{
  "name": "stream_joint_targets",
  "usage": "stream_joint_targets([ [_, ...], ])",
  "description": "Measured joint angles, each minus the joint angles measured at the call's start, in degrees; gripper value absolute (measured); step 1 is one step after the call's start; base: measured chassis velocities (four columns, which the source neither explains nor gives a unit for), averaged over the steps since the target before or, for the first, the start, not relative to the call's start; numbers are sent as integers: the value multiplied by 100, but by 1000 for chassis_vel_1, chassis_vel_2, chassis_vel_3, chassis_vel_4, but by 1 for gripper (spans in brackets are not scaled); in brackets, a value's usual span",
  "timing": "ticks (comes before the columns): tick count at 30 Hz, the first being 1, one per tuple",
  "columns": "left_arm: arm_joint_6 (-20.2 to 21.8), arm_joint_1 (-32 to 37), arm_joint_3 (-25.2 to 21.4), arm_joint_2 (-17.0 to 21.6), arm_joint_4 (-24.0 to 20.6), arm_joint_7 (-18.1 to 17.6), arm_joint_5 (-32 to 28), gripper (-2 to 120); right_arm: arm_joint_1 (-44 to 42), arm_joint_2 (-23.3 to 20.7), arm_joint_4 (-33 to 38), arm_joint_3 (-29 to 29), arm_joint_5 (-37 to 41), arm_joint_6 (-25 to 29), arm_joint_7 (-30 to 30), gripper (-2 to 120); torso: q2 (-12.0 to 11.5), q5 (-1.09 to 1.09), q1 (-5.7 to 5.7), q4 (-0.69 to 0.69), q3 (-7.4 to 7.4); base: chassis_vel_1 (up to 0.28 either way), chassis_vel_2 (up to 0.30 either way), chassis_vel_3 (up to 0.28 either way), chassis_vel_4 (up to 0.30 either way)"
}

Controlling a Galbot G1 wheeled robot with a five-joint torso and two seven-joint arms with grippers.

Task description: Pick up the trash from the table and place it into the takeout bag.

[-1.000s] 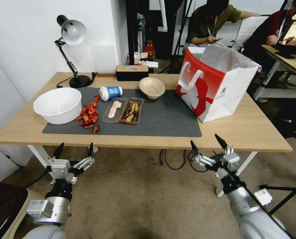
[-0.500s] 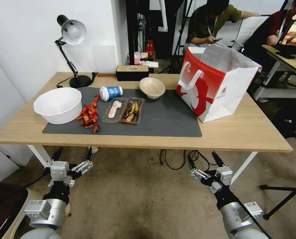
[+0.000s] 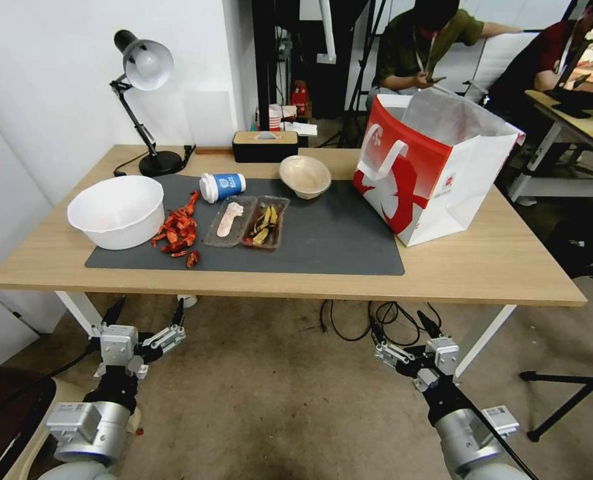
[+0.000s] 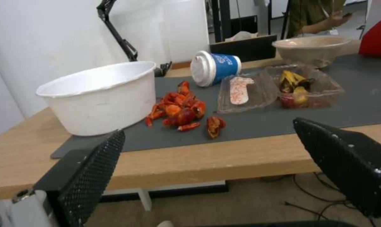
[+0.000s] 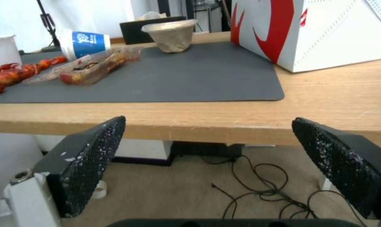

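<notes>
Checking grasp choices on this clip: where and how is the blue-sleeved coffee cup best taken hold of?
The coffee cup lies on its side on the mat, lid toward the white tub. Probably grip across the blue sleeve at mid-body, coming from above with the open left end effector, fingers straddling the round wall. The lid end looks less secure, and the clear tray crowds the near side.

**What I can't make out from here**

I can't see inside the takeout bag; its walls hide the contents, and the right wrist view crops its top. The white bowl hides its own bottom. The print on the coffee cup is too small to read.
</notes>
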Motion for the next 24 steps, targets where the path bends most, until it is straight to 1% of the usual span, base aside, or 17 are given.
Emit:
stream_joint_targets([
  [5, 12, 4, 6, -4, -9, 0, 1, 100, -20, 12, 13, -36, -3, -22, 10, 100, 0, 0, 0, 0, 0, 0, 0, 0, 0],
  [7, 105, 20, 32, -17, -55, -40, -20, 100, -20, 20, 17, -96, -24, -42, 33, 100, 0, 0, 0, 0, 0, 0, 0, 0, 0],
  [21, 122, 22, 19, -35, -72, -42, -19, 100, 38, 1, 64, -236, -35, -101, 90, 100, 0, -1, 0, -1, 0, 0, 0, 0, 0],
  [24, 121, 24, 8, -36, -86, -40, -23, 100, 198, -81, 11, -327, -254, 115, -187, 100, 0, -1, 0, 0, 0, 0, 0, 0, 0],
])
